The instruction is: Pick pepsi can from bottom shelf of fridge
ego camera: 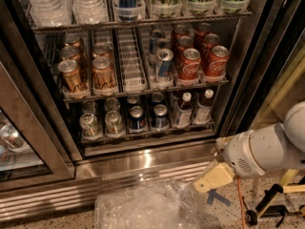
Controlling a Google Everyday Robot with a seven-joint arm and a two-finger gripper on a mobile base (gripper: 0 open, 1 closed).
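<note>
claw [213, 177]: cream-coloured end of the white arm, low at right, outside the fridge [143, 163], over the speckled floor just in front of the slatted stainless base. open or closed: cannot tell from this angle. nothing seen in it. well apart from the target, below and to the right of it.

on the floor nearby: crumpled clear plastic [143, 206] just left of the claw; blue tape cross [215, 197] just beneath.

bottom shelf [147, 136]: wire lanes behind a metal front rail. front row, left to right: two pale silver-topped cans [89, 124], two dark-blue cans, two small capped bottles [183, 109].

pepsi can [159, 116]: upright at the front of its lane, just left of the bottles, closer to the claw than the second pepsi can [137, 118] just beside it. more dark cans behind both.

rack above, not wanted: gold cans [71, 75], slim blue-and-silver can [164, 63], red coca-cola cans [189, 63].

handling, judged:
- probably full, so fairly heavy for its size; rigid while sealed, but thin-walled, so likely to dent under a hard squeeze.
- chilled smooth aluminium, possibly damp: slippery.
- best hold: side wall at mid-height, across the width, approached from the front.
- top approach likely blocked by the rack above.
- little room either side, with lane wires and neighbours close; risk of nudging the bottle or the twin.
- lift over the front rail before pulling out.
</note>
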